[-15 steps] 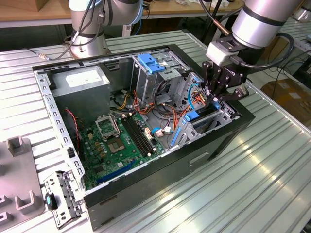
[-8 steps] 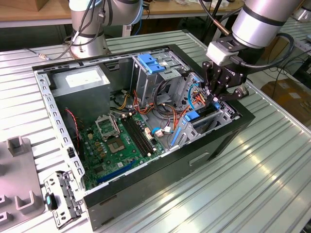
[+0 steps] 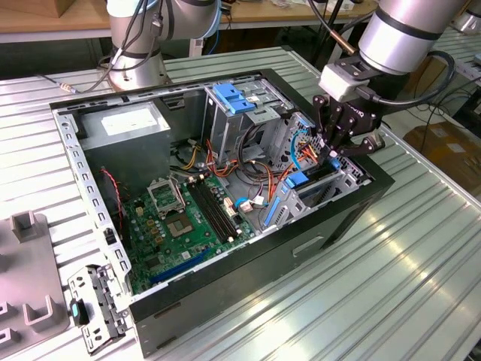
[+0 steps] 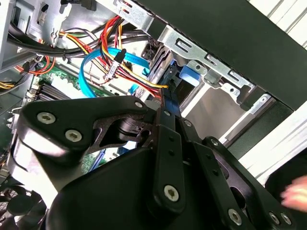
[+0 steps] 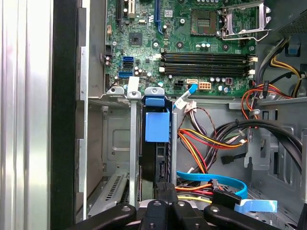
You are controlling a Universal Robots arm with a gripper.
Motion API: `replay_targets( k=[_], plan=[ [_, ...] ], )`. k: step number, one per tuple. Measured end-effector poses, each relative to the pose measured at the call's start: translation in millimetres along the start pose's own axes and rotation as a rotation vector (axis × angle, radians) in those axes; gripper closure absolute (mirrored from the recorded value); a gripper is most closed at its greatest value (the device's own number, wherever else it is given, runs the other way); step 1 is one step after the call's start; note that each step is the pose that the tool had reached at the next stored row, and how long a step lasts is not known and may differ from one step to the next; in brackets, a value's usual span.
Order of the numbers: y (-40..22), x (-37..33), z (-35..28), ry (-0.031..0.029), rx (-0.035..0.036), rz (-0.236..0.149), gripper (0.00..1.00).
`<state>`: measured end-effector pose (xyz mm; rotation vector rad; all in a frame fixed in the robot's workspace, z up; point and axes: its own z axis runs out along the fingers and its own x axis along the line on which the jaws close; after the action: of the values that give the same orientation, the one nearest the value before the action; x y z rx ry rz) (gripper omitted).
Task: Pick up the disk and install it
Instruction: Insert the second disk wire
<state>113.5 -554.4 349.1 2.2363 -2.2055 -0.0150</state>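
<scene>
The disk (image 3: pixel 310 180) stands on edge in the metal drive bay (image 3: pixel 342 184) at the corner of the open computer case on the exterior view's right. In the first wrist view its blue carrier frame (image 5: pixel 157 125) and dark body run down the slot between the bay's rails. My gripper (image 3: pixel 331 154) hangs right over that bay. Its black fingertips (image 5: pixel 161 190) lie close together, shut, at the disk's far end, by the case's front panel. Whether they pinch the disk's edge or only press on it, I cannot tell. In the second wrist view the gripper (image 4: pixel 165 108) points into the bay.
Orange, yellow and blue cables (image 5: pixel 206 143) crowd beside the bay. The green motherboard (image 3: pixel 188 218) covers the case floor. A tall metal cage with a blue latch (image 3: pixel 233 98) stands behind. A second arm's base (image 3: pixel 139 53), grey fixtures (image 3: pixel 26 271) and a hand (image 4: pixel 295 196) border the case.
</scene>
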Motion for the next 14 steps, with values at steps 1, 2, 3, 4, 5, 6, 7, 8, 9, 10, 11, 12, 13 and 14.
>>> replay_targets(
  k=[1, 2, 3, 4, 5, 6, 7, 8, 9, 10, 11, 12, 13, 14],
  plan=[
    [4.5, -0.1, -0.1, -0.0001, 0.0000, 0.000, 0.89],
    [8.4, -0.1, 0.1, -0.0005, -0.0001, 0.000, 0.89],
    [11.1, -0.1, 0.2, -0.0007, -0.0001, 0.000, 0.89],
    [13.1, -0.1, 0.2, -0.0008, 0.0000, 0.000, 0.89],
    [13.3, -0.1, 0.2, -0.0008, 0.0000, 0.000, 0.89],
    [13.7, -0.2, -3.0, -0.0016, -0.0001, 0.000, 0.89],
    [13.7, -0.2, -6.8, -0.0057, 0.0000, 0.000, 0.89],
    [13.7, -0.2, -13.2, -0.0108, 0.0001, 0.000, 0.89],
    [13.8, -0.3, -25.0, -0.0122, 0.0001, 0.000, 0.89],
    [13.8, -0.3, -28.7, -0.0126, 0.0001, 0.000, 0.89],
    [13.8, -0.3, -31.3, -0.0128, 0.0001, 0.000, 0.89],
    [13.9, -0.4, -34.9, -0.0126, 0.0001, 0.000, 0.89],
    [13.9, -0.6, -37.1, -0.0128, 0.0001, 0.000, 0.89],
    [13.7, -2.8, -37.7, -0.0057, -0.0001, 0.000, 0.89]
  ],
)
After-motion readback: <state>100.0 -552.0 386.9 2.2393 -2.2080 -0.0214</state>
